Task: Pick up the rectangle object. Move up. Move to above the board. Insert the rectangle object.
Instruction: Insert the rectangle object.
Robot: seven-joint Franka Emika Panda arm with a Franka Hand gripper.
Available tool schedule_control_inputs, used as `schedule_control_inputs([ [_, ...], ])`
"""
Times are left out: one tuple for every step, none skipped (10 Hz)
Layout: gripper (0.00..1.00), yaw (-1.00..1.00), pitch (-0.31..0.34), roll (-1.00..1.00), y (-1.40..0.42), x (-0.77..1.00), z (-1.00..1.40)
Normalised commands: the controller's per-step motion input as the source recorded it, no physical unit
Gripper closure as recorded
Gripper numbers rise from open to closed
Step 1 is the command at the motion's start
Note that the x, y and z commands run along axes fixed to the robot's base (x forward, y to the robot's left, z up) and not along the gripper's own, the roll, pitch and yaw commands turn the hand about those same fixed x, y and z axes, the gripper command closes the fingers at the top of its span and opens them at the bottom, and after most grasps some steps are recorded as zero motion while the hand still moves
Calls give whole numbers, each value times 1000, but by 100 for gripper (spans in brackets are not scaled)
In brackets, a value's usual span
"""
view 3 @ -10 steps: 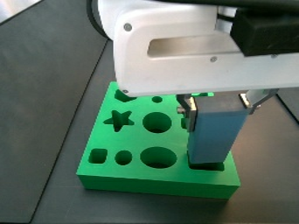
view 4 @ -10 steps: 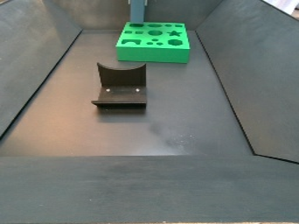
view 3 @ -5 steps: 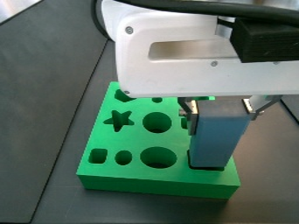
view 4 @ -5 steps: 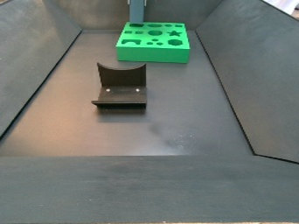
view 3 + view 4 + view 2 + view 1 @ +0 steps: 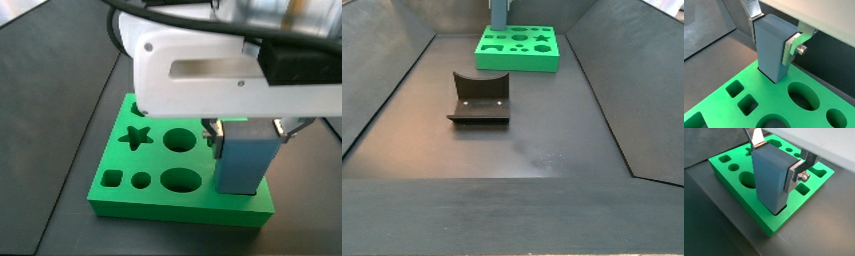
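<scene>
The rectangle object [image 5: 769, 183], a tall steel-blue block, stands upright with its lower end in a hole near one corner of the green board [image 5: 764, 220]. My gripper [image 5: 775, 162] is shut on its upper part, one silver finger [image 5: 794, 174] flat on each narrow side. The same hold shows on the block [image 5: 769, 55] in my gripper [image 5: 774, 32] over the board [image 5: 774, 97]. In a side view the gripper [image 5: 249, 132] holds the block [image 5: 243, 165] at the board's [image 5: 174, 208] front right. Farther off, only the block [image 5: 497, 14] and the gripper's fingertips show above the board [image 5: 516, 62].
A dark fixture [image 5: 478, 97] with a curved notch stands on the dark floor in front of the board. Sloped dark walls [image 5: 603, 90] close in the workspace. Star, round and square holes [image 5: 134, 137] lie beside the block.
The gripper and the block have moved down a little; the block's top sits lower and its lower end has gone deeper into the board's hole.
</scene>
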Motion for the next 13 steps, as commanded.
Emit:
schedule_control_inputs([
  [100,0,-20,0,-174,117,-17],
  [100,0,-13,0,-137,103,-37],
  [100,0,-14,43,-97,40,-111],
  [100,0,0,9,0,14,0],
  [100,0,14,51,0,46,0],
  [100,0,31,229,-49,163,-300],
  [100,0,50,299,-71,263,-457],
  [100,0,57,283,-80,346,-523],
  [100,0,47,263,-100,383,-563],
  [100,0,101,304,-109,474,-514],
  [100,0,101,284,-97,471,-506],
  [100,0,109,243,-74,494,-543],
  [100,0,27,63,0,180,-151],
])
